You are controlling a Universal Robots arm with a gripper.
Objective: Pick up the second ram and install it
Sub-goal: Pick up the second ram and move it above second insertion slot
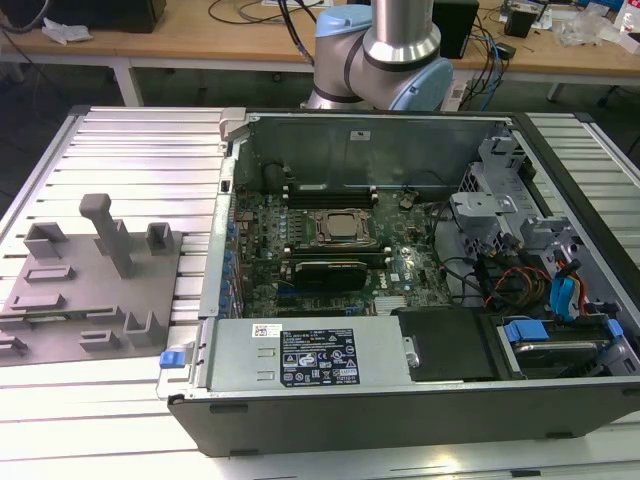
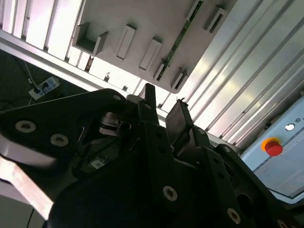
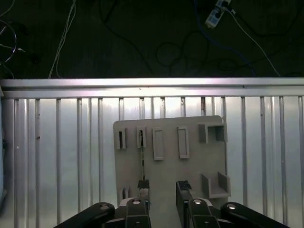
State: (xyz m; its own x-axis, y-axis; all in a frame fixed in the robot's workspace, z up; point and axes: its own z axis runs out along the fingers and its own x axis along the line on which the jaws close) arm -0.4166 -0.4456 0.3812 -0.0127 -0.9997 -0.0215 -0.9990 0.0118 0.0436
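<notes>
Your end effector [image 3: 163,185] is open and empty. Both wrist views show a clear gap between the fingers [image 3: 142,184]. It hangs above the grey fixture plate [image 3: 194,166], facing down at it.

The second ram [image 3: 142,156] stands on edge in one of the plate's slots. The first wrist view sees it edge-on as a thin line, and the second wrist view catches its green face [image 2: 180,40]. It's apart from the fingers, nothing touching. In the first wrist view it lines up with one finger, not with the gap.

The plate [image 1: 150,290] sits on the slatted bench [image 1: 130,150], toward the bench edge on the exterior view's left and just beside the open computer case [image 1: 400,400]. The motherboard [image 1: 330,230] lies inside the case, well apart from the plate.

My read: you're on the approach for the pick, and the install hasn't started.

What the grasp calls for, as I judge it:
- Shift sideways so the stick is centred between the fingers.
- Square the jaws to its flat faces.
- Come straight down along the slot.

With any skew, a fingertip could land on the top edge or lever the board in its slot. The stick looks thin and stiff, so clamp the faces and lift straight out without twisting.
</notes>
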